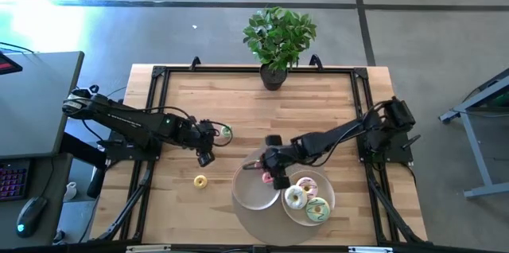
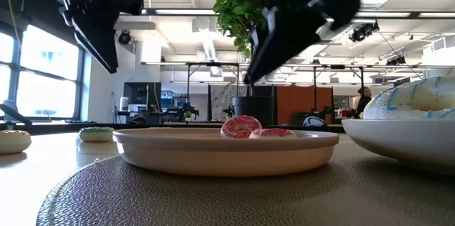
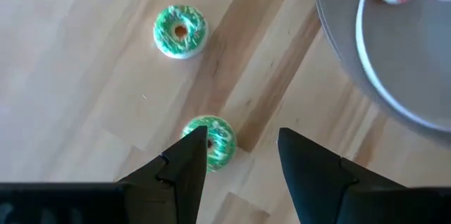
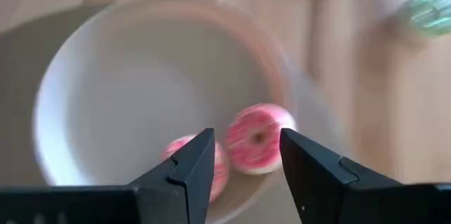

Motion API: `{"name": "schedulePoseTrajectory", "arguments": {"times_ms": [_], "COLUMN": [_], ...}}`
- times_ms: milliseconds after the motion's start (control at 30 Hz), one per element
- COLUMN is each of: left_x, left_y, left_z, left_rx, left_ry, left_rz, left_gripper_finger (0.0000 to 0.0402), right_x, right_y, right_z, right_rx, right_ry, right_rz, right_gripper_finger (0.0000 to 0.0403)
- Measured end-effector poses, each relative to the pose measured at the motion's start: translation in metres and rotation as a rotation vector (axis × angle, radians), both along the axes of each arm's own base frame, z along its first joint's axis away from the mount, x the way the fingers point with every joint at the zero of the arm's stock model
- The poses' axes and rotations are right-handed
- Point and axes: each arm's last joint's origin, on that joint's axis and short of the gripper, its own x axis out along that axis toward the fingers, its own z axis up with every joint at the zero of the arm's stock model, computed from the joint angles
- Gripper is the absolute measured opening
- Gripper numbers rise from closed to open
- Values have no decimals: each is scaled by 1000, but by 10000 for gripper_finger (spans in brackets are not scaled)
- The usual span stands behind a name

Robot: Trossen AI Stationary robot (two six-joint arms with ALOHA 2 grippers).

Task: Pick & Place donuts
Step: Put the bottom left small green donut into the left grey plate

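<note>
My left gripper [image 3: 239, 157] is open and hovers above the wood, over a tiny green donut [image 3: 215, 141] whose one side its finger hides. A second tiny green donut [image 3: 180, 31] lies flat farther off. A tiny yellow donut [image 1: 200, 180] lies toward the near edge. My right gripper [image 4: 246, 160] is open, above a shallow white plate [image 1: 248, 193]. Two tiny pink-red donuts [image 4: 259, 138] [image 4: 220, 168] lie in that plate; one [image 2: 242, 126] leans on the other [image 2: 274, 132]. Larger iced donuts, white [image 1: 295, 198], pink [image 1: 307, 186] and green [image 1: 318, 211], sit in a second white bowl [image 1: 328, 197].
Both dishes stand on a round grey mat [image 1: 270, 233] at the near edge. A potted plant [image 1: 277, 42] stands at the far edge, middle. Black frame rails [image 1: 238, 71] run round the tabletop. Bare wood lies between the plant and the dishes.
</note>
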Motion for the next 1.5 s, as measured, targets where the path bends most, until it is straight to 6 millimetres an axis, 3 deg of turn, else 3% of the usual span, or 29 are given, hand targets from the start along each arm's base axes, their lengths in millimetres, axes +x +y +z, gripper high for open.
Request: {"name": "schedulePoseTrajectory", "arguments": {"times_ms": [200,400,533,700,867,1033,1200,1300,1400,1500], "left_x": [2,4,6,4,-8,-14,-11,1,17,40], "left_y": [-11,-26,-36,-39,-33,-30,-30,-36,-45,-64], "left_z": [-7,-23,-33,-66,-98,-110,-105,-90,-70,-42], "left_rx": [15,85,109,79,66,43,68,36,17,-23], "left_ry": [22,61,78,65,35,19,21,-37,-97,-268], "left_rz": [17,104,121,168,228,237,212,173,68,-137], "left_gripper_finger": [172,172,172,172,172,161,75,17,13,6], "right_x": [13,47,59,58,57,37,1,-21,-41,-57], "right_y": [-30,-68,-85,-89,-81,-75,-69,-66,-63,-60], "right_z": [22,-3,-22,-30,-27,2,43,65,83,98], "right_rx": [-107,10,20,16,13,-10,-32,-25,-25,-34], "right_ry": [-191,-337,-378,-338,-334,-260,-162,-132,-122,-128], "right_rz": [-10,21,-3,-22,-2,-18,-73,-119,-140,-138], "right_gripper_finger": [157,157,157,156,156,152,141,135,130,126]}}
